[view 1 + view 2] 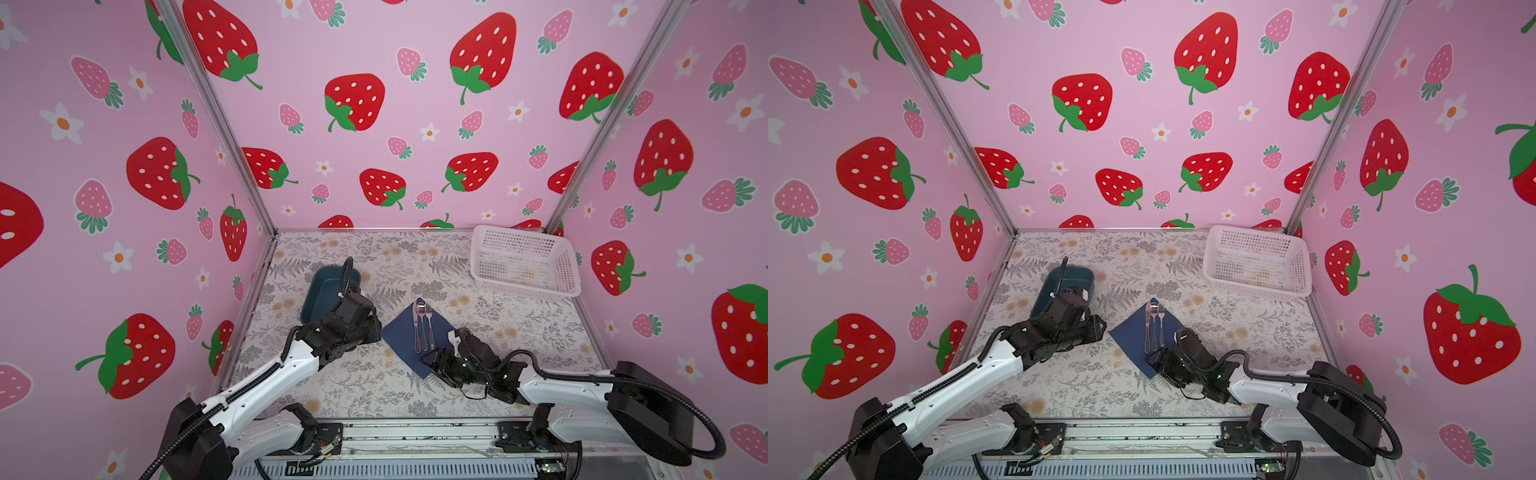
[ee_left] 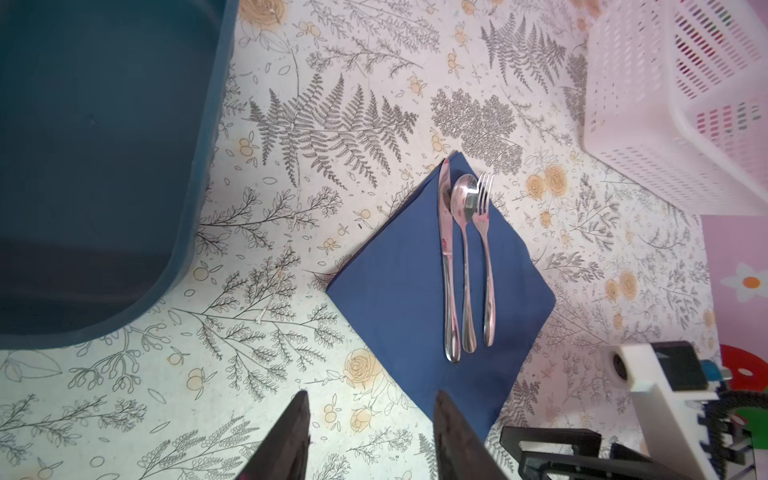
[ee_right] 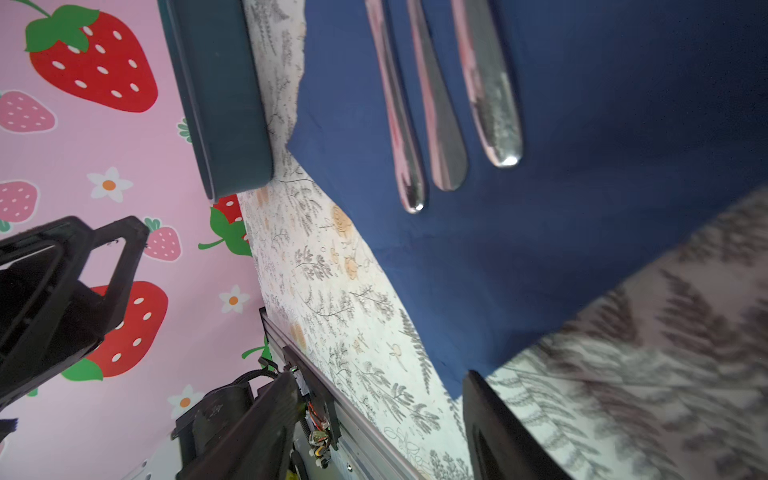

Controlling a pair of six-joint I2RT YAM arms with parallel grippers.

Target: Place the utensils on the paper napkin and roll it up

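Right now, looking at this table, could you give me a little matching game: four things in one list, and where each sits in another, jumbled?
Things:
1 utensils
2 napkin
3 tub
4 basket

Places:
A far right corner
B spread flat mid-table
C side by side on the blue sheet
D left side, partly hidden by the left arm

Pairs: 1-C, 2-B, 3-D, 4-A

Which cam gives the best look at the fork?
Left wrist: the fork shows whole on the napkin, tines distinct. In both top views the fork is whole but tiny, tines barely resolved. Right wrist catches only its handle end; the tines are out of frame.
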